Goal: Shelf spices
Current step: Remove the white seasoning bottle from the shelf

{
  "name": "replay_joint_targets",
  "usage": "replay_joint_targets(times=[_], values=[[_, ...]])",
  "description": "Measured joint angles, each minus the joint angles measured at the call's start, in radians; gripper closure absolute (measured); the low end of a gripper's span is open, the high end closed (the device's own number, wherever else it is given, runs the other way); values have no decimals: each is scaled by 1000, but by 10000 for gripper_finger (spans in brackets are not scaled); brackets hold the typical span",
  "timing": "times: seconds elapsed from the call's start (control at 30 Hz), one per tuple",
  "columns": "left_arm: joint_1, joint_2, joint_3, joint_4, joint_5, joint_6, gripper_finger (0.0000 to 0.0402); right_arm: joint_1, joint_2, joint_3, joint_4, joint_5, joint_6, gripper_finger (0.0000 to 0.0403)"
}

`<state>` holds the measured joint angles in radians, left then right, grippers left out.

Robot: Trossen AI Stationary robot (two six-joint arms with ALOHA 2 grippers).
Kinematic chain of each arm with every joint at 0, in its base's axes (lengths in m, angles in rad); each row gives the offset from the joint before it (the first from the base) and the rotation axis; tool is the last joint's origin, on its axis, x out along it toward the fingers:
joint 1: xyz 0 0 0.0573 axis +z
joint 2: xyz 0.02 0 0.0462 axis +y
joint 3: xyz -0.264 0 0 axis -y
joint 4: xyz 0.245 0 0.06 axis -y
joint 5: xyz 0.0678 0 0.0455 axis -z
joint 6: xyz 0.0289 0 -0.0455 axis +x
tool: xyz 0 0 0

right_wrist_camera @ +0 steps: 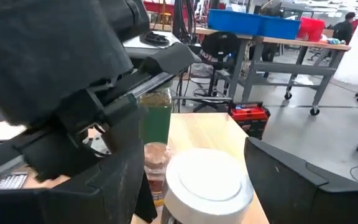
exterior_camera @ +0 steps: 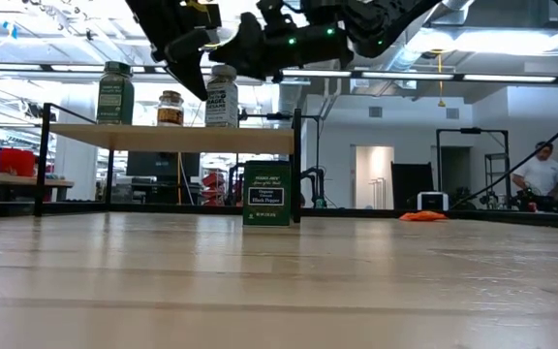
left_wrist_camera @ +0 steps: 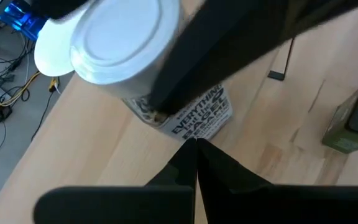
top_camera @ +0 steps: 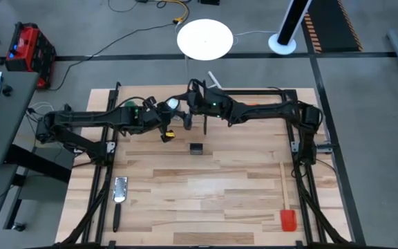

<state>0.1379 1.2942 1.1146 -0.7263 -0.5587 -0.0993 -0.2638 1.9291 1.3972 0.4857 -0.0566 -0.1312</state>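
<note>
The shelf (exterior_camera: 163,139), a light-wood plank on a black frame, stands at the table's far side. On it stand a green-lidded jar (exterior_camera: 115,94), a brownish jar (exterior_camera: 170,109) and a clear jar with a white lid (exterior_camera: 223,102) (left_wrist_camera: 123,37). A dark tin (exterior_camera: 266,194) (top_camera: 196,149) rests on the table before the shelf. My right gripper (right_wrist_camera: 191,155) (top_camera: 183,111) is open and level, one finger on either side of the white-lidded jar (right_wrist_camera: 207,177). My left gripper (left_wrist_camera: 195,144) (exterior_camera: 200,89) is shut and slants down beside that jar's label. My left gripper's shut tips end right at the lower edge of the jar's label (left_wrist_camera: 201,118); I cannot tell whether they touch it. My right gripper comes level at the jar's upper part. One finger (left_wrist_camera: 185,68) lies along its side, and I cannot tell whether either finger touches. The jar stands upright on the plank.
A red-headed spatula (top_camera: 287,207) lies near the table's right edge, a grater-like tool (top_camera: 119,190) at the near left, and a flat orange tag (exterior_camera: 422,215) farther back. Bare wood fills the table's middle and near side. A person stands far off in the room (exterior_camera: 542,174).
</note>
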Motion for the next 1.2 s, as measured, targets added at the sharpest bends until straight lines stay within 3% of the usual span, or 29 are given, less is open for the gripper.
replay_joint_targets(times=[0.3,0.5,1.2], values=[[-1,0,-1,4,19,12,402,-1,5,13,-39,1,8,126],[-21,0,-1,-48,111,22,402,-1,8,9,-63,3,-5,126],[-40,0,-1,-22,109,35,401,0,7,9,-63,1,-61,127]])
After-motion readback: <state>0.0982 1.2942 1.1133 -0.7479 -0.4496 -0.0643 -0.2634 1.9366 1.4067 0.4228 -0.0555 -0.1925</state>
